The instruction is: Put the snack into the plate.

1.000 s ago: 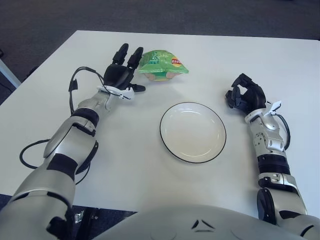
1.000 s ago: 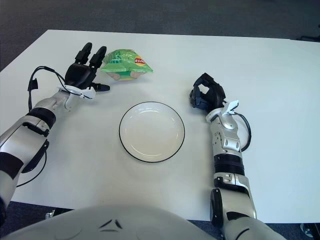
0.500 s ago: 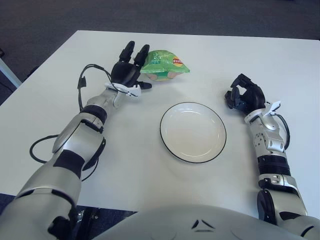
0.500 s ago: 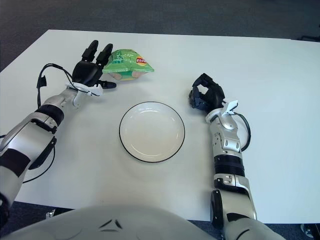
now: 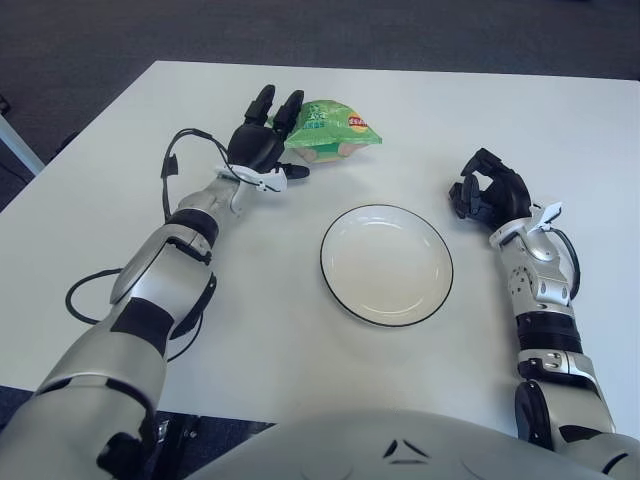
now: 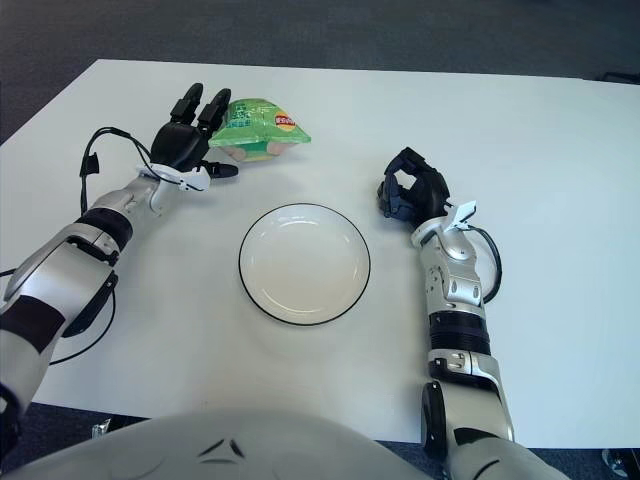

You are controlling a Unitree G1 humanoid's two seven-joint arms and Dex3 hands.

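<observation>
While the right hand (image 5: 487, 192) rests curled and empty beside the plate (image 5: 386, 264), the left hand (image 5: 262, 146), fingers spread, touches the snack (image 5: 328, 125) on the tabletop (image 5: 450, 110) beyond the plate, apparently positioning to grasp it.

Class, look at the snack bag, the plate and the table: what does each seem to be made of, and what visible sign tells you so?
Snack bag: probably thin plastic film, glossy, with crinkled printed green faces. Plate: likely glazed ceramic, possibly melamine; smooth white with a thin dark rim line. Table: a matte white top, perhaps laminate; flat, uniform, no grain.
</observation>
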